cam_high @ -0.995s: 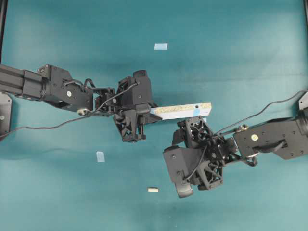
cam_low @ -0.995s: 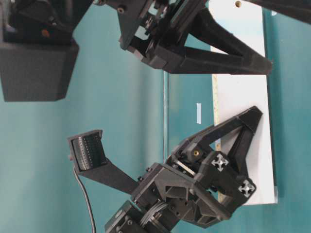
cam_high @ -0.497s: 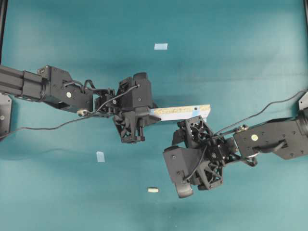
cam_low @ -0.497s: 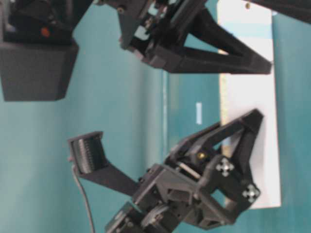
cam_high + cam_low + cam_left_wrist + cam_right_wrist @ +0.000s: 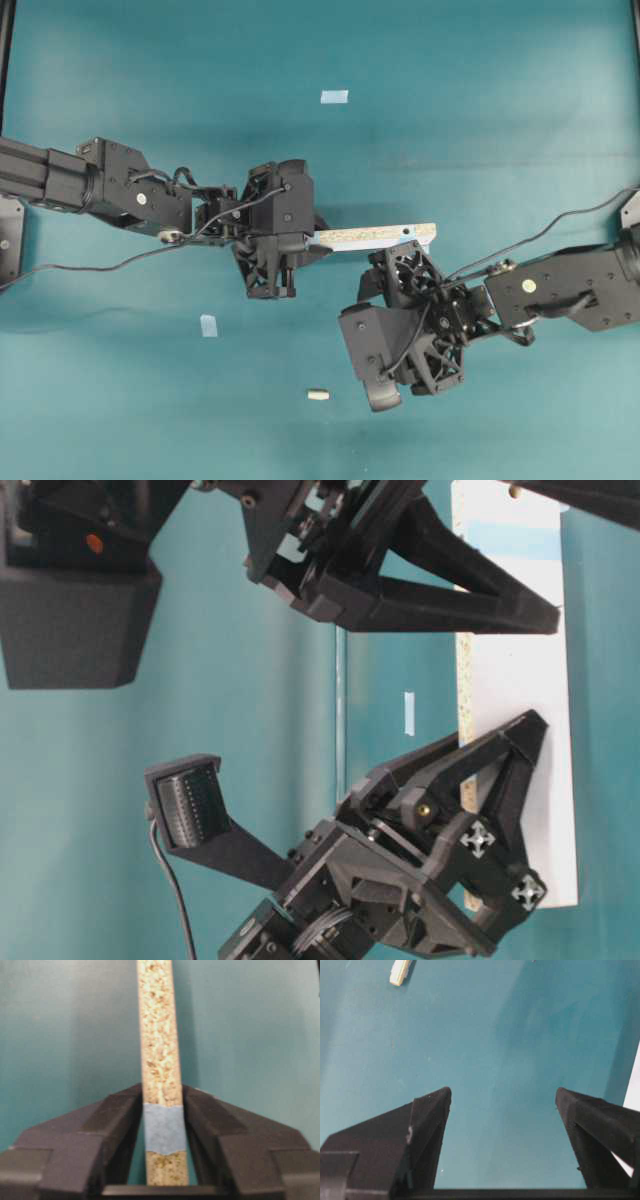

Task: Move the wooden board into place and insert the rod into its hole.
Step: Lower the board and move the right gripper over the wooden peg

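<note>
Speckled chipboard is what catches the eye from the left wrist view: the wooden board (image 5: 159, 1070) stands on its narrow edge between the fingers of the left claw (image 5: 300, 245), with a blue tape patch (image 5: 164, 1129) wrapped around it right where the pads sit. The pads look to be just at its sides; whether they truly pinch it or have slackened off, I cannot tell. From overhead the board runs out to the right from that claw across the middle of the teal bench (image 5: 480, 100), and the hole (image 5: 406, 231) shows as a small dark dot near its far end. The right claw (image 5: 398, 268) hangs just below that end, jaws spread wide with nothing between them. The rod (image 5: 318, 394) lies alone on the bench, well apart from the board, below and to the left of the right claw. By my reckoning the placing of the board is about settled and the rod's turn comes next: the right claw would need to swing over to it, close on so small a peg squarely, then carry it to the hole.
</note>
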Motion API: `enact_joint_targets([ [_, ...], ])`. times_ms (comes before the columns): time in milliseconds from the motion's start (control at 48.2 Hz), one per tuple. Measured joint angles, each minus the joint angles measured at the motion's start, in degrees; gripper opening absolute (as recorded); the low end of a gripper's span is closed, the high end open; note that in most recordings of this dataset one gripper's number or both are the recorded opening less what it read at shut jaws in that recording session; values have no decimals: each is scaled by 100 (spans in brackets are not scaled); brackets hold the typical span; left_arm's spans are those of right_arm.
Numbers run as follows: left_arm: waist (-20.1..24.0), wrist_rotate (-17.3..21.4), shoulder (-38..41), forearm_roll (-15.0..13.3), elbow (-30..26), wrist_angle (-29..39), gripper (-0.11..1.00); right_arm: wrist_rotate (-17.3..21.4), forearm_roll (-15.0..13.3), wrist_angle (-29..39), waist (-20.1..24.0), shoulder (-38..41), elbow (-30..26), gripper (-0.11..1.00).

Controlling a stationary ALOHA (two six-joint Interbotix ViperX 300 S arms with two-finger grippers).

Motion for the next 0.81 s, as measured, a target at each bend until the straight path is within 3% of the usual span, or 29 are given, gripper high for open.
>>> enact_joint_targets([
  [124, -9, 9, -158, -9, 62, 123, 73, 123, 9, 114, 0, 0, -123, 90],
  [207, -9, 0, -316, 0, 132, 193, 83, 334, 18, 308, 0, 18, -281, 90],
  [477, -9, 0, -642, 0, 431, 229, 86, 914, 18, 765, 0, 229, -712, 90],
  [808, -9, 0, -712, -9, 554, 229, 87, 1239, 132, 1037, 114, 905, -1529, 90],
])
